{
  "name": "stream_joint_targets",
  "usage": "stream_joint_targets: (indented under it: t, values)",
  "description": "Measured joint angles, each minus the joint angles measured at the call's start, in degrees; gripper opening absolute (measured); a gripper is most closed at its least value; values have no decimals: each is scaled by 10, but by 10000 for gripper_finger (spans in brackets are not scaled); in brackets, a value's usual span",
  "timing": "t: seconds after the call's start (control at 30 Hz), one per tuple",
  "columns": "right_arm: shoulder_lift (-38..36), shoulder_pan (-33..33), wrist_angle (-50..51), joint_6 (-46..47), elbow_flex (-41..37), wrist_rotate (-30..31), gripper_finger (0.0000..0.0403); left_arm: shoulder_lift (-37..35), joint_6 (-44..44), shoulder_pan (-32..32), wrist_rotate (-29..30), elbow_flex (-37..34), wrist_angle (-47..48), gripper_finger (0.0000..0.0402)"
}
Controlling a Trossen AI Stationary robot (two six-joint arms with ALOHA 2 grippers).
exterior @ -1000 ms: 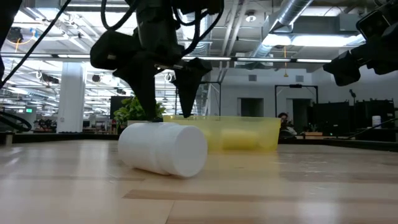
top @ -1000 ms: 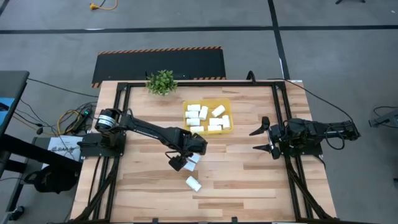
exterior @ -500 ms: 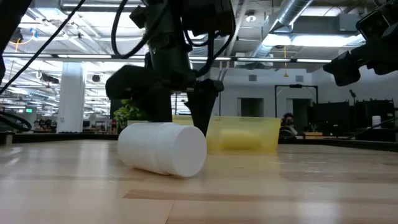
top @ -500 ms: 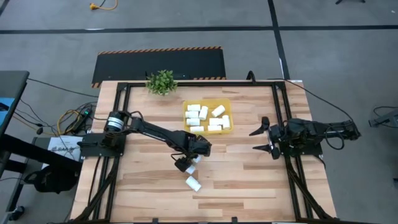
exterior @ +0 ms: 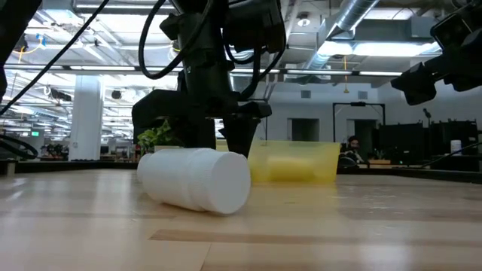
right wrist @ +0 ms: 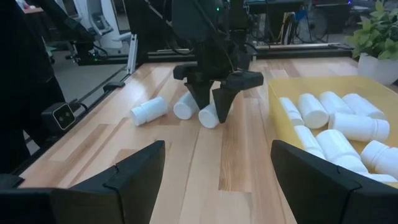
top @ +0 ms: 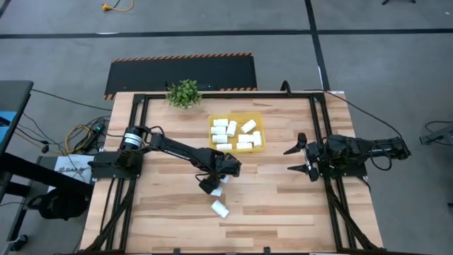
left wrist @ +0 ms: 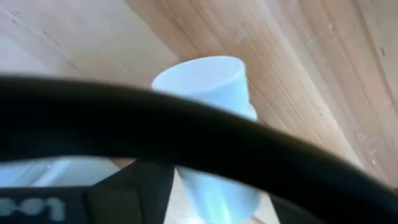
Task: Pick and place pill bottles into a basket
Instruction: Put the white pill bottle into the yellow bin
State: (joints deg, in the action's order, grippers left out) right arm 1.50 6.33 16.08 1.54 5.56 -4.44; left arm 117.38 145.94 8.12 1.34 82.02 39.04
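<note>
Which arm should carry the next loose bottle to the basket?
Left. Its end effector is already down around a pill bottle on the table, near the basket. The right end effector waits open at the table's right side, away from the loose bottles.

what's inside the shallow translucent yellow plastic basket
The yellow basket holds about nine small white pill bottles, lying on their sides. Whether more lie beneath them cannot be seen.

Three pill bottles (right wrist: 148, 110) lay loose on the table, roughly nine more sat in one yellow basket (top: 255, 115), and one potted plant (top: 184, 93) stood nearby.
</note>
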Motion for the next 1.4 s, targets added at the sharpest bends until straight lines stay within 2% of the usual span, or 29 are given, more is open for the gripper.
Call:
stream_joint_targets:
  t: [0.17, 0.43, 0.63, 0.83, 0.97, 1.07, 1.27, 1.4]
  values:
    - [0, 0, 0, 0, 0, 0, 286, 0, -9, 0, -6, 0, -1, 170]
    - [0, 0, 1, 0, 0, 0, 286, -6, -19, -3, -10, 24, -4, 178]
    - [0, 0, 1, 0, 0, 0, 286, -6, -37, -18, 14, 118, 83, 168]
    - [0, 0, 1, 0, 0, 0, 286, -6, -76, -51, 72, 226, 165, 173]
    - [0, 0, 1, 0, 0, 0, 286, -6, -113, -84, 110, 271, 186, 172]
    - [0, 0, 1, 0, 0, 0, 286, -7, -135, -112, 114, 278, 178, 173]
    - [0, 0, 1, 0, 0, 0, 286, 0, -162, -166, 88, 275, 175, 175]
    - [0, 0, 1, 0, 0, 0, 286, 0, -161, -191, 81, 250, 118, 176]
